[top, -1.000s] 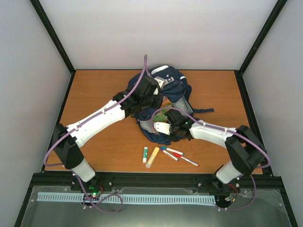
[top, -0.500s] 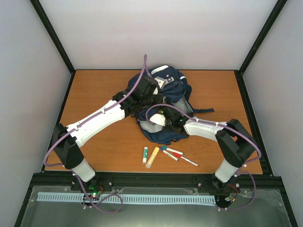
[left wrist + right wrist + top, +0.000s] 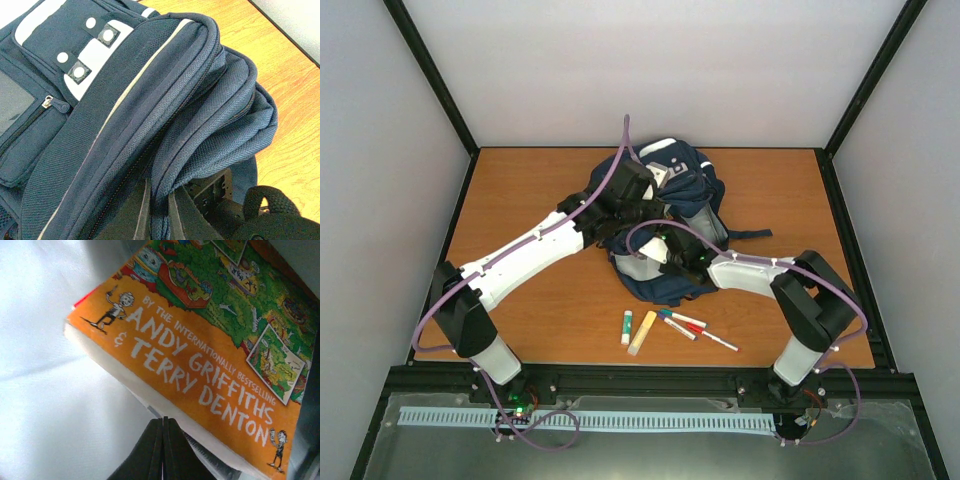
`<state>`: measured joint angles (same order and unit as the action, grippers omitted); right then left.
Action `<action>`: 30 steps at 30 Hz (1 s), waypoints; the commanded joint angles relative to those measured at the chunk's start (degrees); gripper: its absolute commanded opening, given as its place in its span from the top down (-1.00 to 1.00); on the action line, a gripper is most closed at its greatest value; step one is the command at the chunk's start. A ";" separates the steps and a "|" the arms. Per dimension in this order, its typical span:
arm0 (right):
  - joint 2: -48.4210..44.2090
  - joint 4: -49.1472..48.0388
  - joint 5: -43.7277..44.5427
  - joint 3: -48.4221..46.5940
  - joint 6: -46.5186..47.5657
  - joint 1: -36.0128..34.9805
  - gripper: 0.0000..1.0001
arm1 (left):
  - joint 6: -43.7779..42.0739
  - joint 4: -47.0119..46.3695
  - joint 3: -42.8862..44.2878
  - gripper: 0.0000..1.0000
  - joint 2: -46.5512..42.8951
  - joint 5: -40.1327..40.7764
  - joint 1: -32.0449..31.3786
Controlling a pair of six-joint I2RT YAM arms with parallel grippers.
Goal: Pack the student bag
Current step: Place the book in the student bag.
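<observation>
The student bag lies at the back middle of the table, navy with a white snap patch. My left gripper is at the bag's left side; in its wrist view the left gripper is shut on a fold of the bag's zipper rim. My right gripper reaches into the bag's open mouth. In its wrist view the right gripper is shut with nothing held, its tips at the lower edge of an orange picture book that lies against the pale lining.
On the table in front of the bag lie a glue stick, a yellow highlighter and markers, with one more pen to the right. A dark strap trails right of the bag.
My right arm has pushed up and left, deeper into the bag's mouth, and the book's cover no longer shows from above. The left arm has held still.
</observation>
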<state>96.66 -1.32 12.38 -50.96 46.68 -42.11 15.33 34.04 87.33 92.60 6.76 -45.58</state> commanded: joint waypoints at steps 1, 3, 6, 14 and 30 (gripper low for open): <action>-4.92 2.52 -4.77 0.92 -4.24 -0.26 0.90 | 1.69 -2.44 0.91 0.98 -2.02 0.00 0.76; -8.24 6.10 -5.96 1.27 -6.67 -0.26 0.86 | 1.74 -2.49 0.86 0.98 -1.83 -0.02 0.76; -13.99 15.12 -10.20 1.18 -8.26 -0.26 0.72 | 2.07 -2.56 0.90 0.98 -1.04 -0.56 0.76; -31.72 33.94 -21.51 3.91 -10.26 -0.21 0.25 | 2.87 -2.78 0.82 0.98 3.59 -0.94 0.76; -51.69 31.05 -21.90 6.39 -21.02 19.35 -0.06 | 7.17 -5.57 2.40 0.82 21.91 -3.14 -4.33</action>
<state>44.27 33.52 -11.99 -45.67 30.06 -25.58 21.21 29.15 87.96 112.05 1.10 -49.47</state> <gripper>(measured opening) 0.512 0.091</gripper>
